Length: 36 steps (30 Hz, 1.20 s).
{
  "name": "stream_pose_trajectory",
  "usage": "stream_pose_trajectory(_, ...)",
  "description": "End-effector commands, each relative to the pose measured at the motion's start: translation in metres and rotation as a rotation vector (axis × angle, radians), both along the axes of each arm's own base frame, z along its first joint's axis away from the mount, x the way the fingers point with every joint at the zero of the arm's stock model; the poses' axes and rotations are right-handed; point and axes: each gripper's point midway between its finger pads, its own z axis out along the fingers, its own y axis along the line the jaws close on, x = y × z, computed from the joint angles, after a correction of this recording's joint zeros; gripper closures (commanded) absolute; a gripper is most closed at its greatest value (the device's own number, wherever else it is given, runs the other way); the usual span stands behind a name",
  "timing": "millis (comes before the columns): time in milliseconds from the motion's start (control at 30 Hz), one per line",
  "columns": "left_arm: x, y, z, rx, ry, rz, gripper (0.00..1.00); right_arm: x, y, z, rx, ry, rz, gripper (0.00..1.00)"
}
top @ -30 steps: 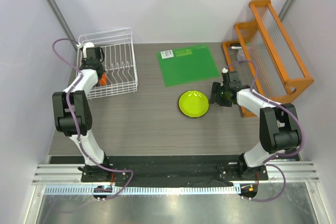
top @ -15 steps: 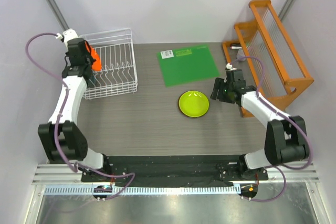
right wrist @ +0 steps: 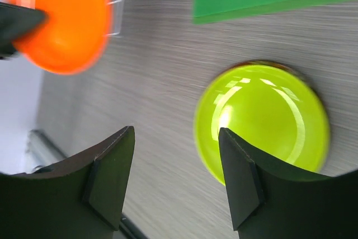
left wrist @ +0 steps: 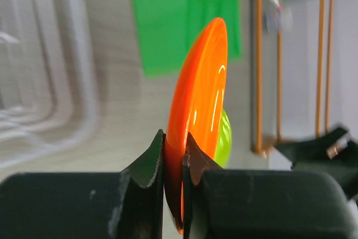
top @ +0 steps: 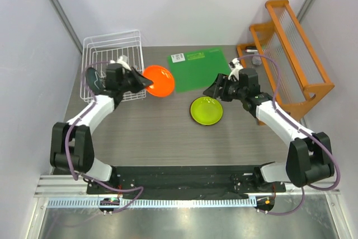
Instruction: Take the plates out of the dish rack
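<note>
My left gripper (top: 144,81) is shut on the rim of the orange plate (top: 158,80) and holds it above the table, just right of the white wire dish rack (top: 112,43). In the left wrist view the orange plate (left wrist: 197,104) stands edge-on between my fingers (left wrist: 150,163). The lime green plate (top: 206,111) lies flat on the table. My right gripper (top: 211,90) is open and empty, hovering at the green plate's upper edge; the right wrist view shows that plate (right wrist: 263,121) and the orange plate (right wrist: 61,20). The red plate is out of view; the grey-blue plate stands in the dish rack.
A flat green mat (top: 199,69) lies behind the lime plate. An orange wooden rack with clear slats (top: 291,48) stands along the right side. White walls close in at the left and back.
My left gripper has carried the orange plate out of the dish rack, rightwards and up over the table. My right gripper has moved left towards the lime green plate.
</note>
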Motion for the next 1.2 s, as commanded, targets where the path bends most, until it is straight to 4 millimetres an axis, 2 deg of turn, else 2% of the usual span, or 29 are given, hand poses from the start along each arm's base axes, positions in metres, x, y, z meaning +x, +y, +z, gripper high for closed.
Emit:
stream_pose_trajectory(0,-0.015,-0.073,0.034,-0.185,-0.098,-0.219,1.00,0.006,0.043,0.047,0.208,-0.095,0.127,0.33)
stream_pose_trajectory(33,-0.022,-0.085,0.030,-0.196,-0.087,-0.251,1.00,0.005,0.047,0.048,0.223,-0.097,0.138,0.33)
stream_pose_trajectory(133,-0.031,-0.105,0.028,-0.228,-0.095,-0.296,1.00,0.007,0.053,0.041,0.244,-0.076,0.147,0.33)
stream_pose_trajectory(300,-0.044,-0.129,0.021,-0.236,-0.090,-0.356,1.00,0.009,0.057,0.029,0.268,-0.046,0.151,0.33)
stream_pose_trajectory(500,-0.057,-0.143,0.012,-0.243,-0.080,-0.394,1.00,0.011,0.064,0.019,0.294,-0.032,0.176,0.33)
stream_pose_trajectory(600,-0.061,-0.147,0.007,-0.244,-0.073,-0.400,1.00,0.012,0.065,0.014,0.292,-0.021,0.178,0.44)
stream_pose_trajectory(633,-0.062,-0.148,0.006,-0.246,-0.072,-0.402,1.00,0.012,0.065,0.012,0.291,-0.017,0.176,0.54)
stream_pose_trajectory(767,-0.065,-0.154,0.006,-0.255,-0.077,-0.425,1.00,0.008,0.066,0.006,0.291,-0.010,0.196,0.77)
stream_pose_trajectory(800,-0.065,-0.155,0.005,-0.256,-0.074,-0.429,1.00,0.008,0.065,0.005,0.290,-0.008,0.192,0.87)
stream_pose_trajectory(867,-0.065,-0.156,0.003,-0.258,-0.069,-0.432,1.00,0.010,0.059,0.003,0.255,-0.016,0.166,0.93)
stream_pose_trajectory(900,-0.065,-0.156,0.003,-0.256,-0.070,-0.431,1.00,0.010,0.053,-0.005,0.225,0.015,0.140,0.99)
stream_pose_trajectory(933,-0.065,-0.155,0.001,-0.252,-0.066,-0.429,0.95,0.010,0.048,-0.001,0.197,-0.015,0.133,0.99)
stream_pose_trajectory(967,-0.064,-0.154,0.000,-0.243,-0.067,-0.420,0.66,0.011,0.043,-0.002,0.180,-0.016,0.116,0.99)
stream_pose_trajectory(1033,-0.062,-0.150,-0.005,-0.199,-0.056,-0.407,0.44,0.016,0.020,-0.010,0.133,0.006,0.028,0.99)
stream_pose_trajectory(1067,-0.060,-0.147,-0.005,-0.174,-0.056,-0.394,0.25,0.016,0.012,-0.007,0.119,-0.007,0.002,0.99)
stream_pose_trajectory(1133,-0.054,-0.134,-0.014,-0.067,-0.047,-0.343,0.12,0.018,-0.015,-0.018,0.063,0.026,-0.093,0.99)
stream_pose_trajectory(1167,-0.051,-0.128,-0.015,-0.023,-0.044,-0.320,0.05,0.018,-0.023,-0.014,0.046,0.010,-0.112,0.99)
